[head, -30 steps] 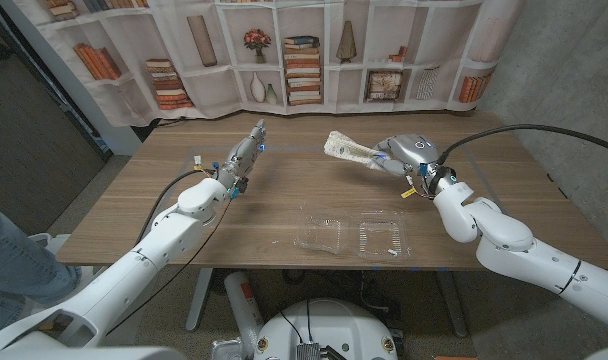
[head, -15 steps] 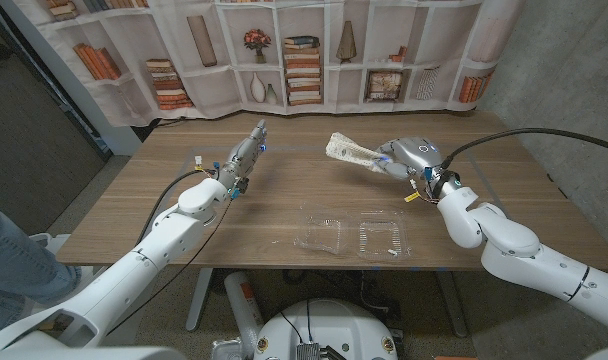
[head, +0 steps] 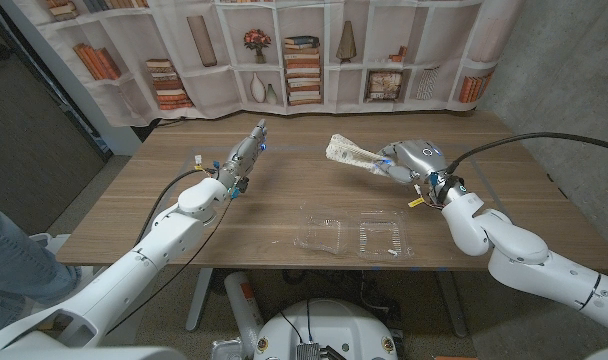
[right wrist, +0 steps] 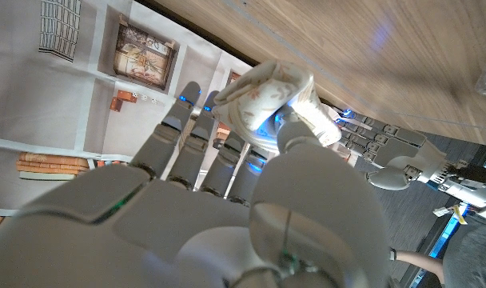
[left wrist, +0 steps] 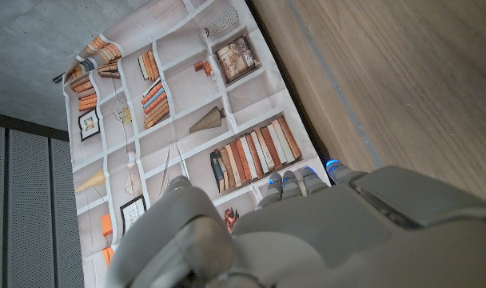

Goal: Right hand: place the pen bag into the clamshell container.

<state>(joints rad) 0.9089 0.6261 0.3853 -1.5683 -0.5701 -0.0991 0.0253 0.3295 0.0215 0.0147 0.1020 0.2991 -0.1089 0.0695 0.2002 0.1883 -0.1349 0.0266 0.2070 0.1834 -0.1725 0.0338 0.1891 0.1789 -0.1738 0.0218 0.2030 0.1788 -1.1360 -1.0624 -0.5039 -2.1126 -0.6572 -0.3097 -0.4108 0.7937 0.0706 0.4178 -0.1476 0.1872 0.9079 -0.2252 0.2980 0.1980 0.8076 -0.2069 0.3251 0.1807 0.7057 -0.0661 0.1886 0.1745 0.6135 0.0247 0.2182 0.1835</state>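
A: Head view first. What is changing with the right hand point(head: 409, 160)?

B: It is pinching the bag point(head: 349, 152) by 1 end and holding it in the air over the far half of the table point(head: 134, 200). Against the 2 earlier pictures the hand is drifting slightly toward the robot and toward its right side, and the bag is coming along, still level and pointing toward the left arm.

A: So what is that meaning for the task?

B: I am judging the carry as underway but early. The container point(head: 354, 235) is lying open near the front edge, both halves empty, and the bag is still well apart from it, farther back.

A: And the left hand point(head: 246, 155)?

B: It is staying where it was, fingers straight and together, holding nothing, standing off to the left of the bag.

A: Is room opening up for the descent?

B: The wood between the bag and the container is bare, so the path down and forward is looking open. The container is sitting close to the front edge, so an overshoot there is my worry.

A: Left wrist view?

B: Only the back of the left hand, fingertips point(left wrist: 295, 180) lined up side by side, with bare wood and the shelf backdrop beyond.

A: Right wrist view?

B: The right fingers point(right wrist: 197, 136) are closing around the bag's pale end, thumb pressing it from the other side, with table above it and just the container's edge in sight.
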